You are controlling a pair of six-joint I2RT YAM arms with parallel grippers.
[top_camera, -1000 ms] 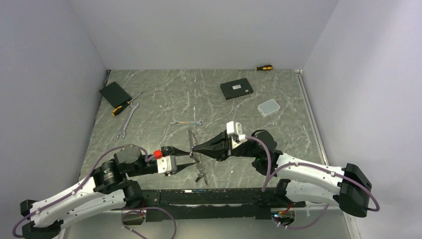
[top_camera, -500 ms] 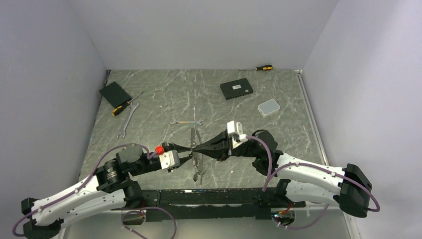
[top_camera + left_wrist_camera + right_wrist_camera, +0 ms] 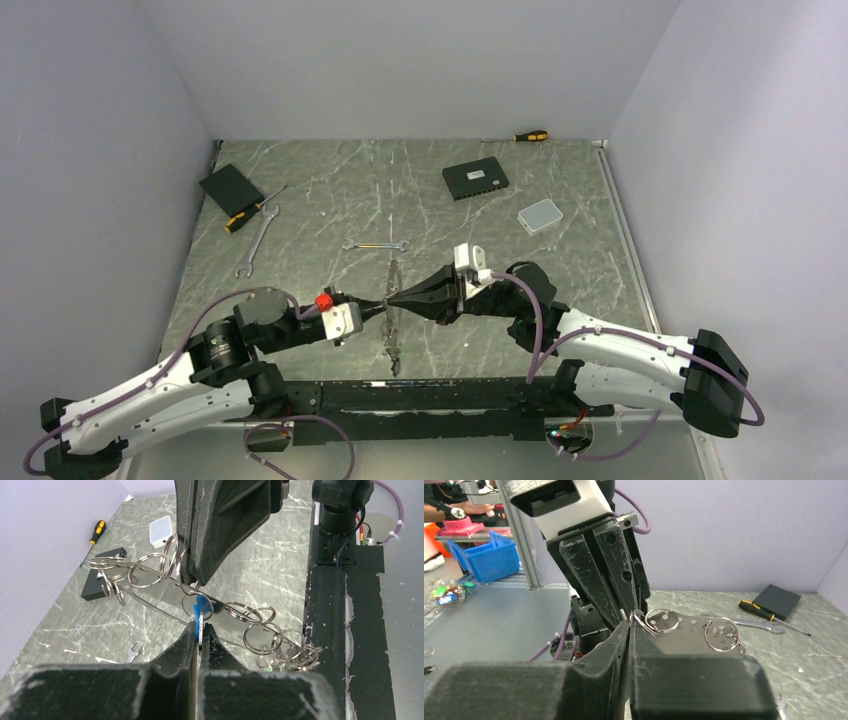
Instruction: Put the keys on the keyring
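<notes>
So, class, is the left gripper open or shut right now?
Shut: in the left wrist view the left gripper has its fingertips pressed together on a blue tag, with only the tag between them.

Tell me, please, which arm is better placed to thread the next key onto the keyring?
Left, I'd judge. The left gripper is shut on the blue-tagged key right at the keyring; the right gripper is shut on the keyring itself, steadying it.
</notes>
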